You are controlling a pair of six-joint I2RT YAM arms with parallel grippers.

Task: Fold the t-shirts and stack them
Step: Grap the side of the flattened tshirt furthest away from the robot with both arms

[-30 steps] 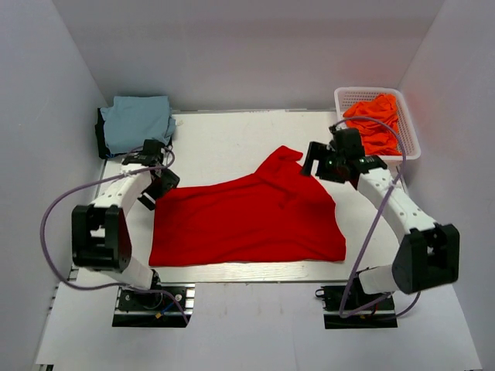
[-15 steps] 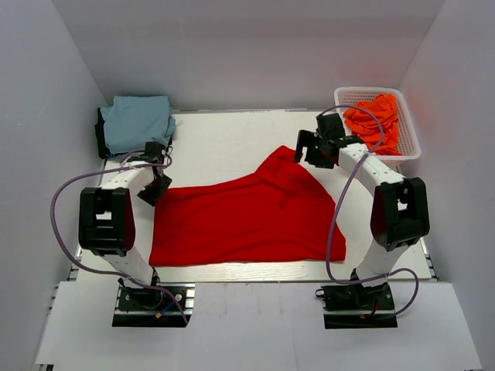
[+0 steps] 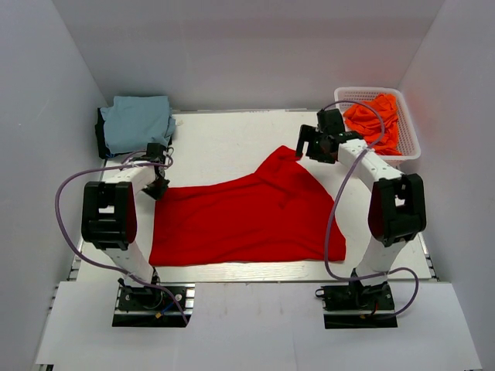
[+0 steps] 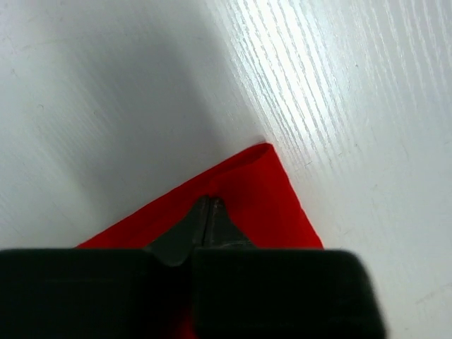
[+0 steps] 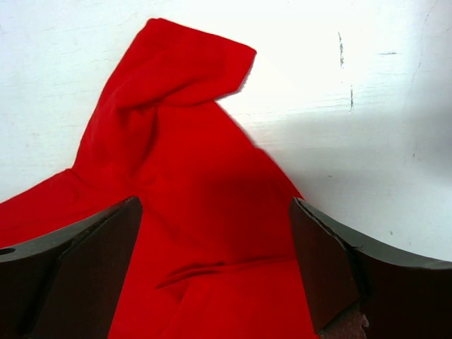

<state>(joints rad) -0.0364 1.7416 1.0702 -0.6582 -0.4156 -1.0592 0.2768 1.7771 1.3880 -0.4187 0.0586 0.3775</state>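
Red t-shirt (image 3: 247, 220) lies in the middle of the tabletop (image 3: 224, 139), mostly flat, with a sleeve sticking out at the far right as a bunched point toward 1 o'clock. It is already folded in half lengthwise, as far as the views show. At 10 o'clock, in the far left corner, a light blue t-shirt (image 3: 138, 122) lies already folded on a black one, and they look like the start of the stack. At 2 o'clock the orange t-shirts (image 3: 375, 124) are crumpled inside a white basket (image 3: 410, 151), so they wait for their turn. The task therefore seems near its beginning: two shirts done, one in work, the orange ones untouched. The left pincer (image 3: 158, 188) is at 9 o'clock on the far left corner of the red t-shirt, and the left wrist view shows its tips clenched together on this corner of cloth. The right pincer (image 3: 307, 148) hangs over the bunched point at 1 o'clock with its jaws wide apart, the red cloth below them, grasping nothing. Nothing lies on top of the red t-shirt. What may stand in the way is the bunched, wrinkled cloth at 1 o'clock, which probably must be pulled straight before a clean fold, and the basket stands just beside the right arm.
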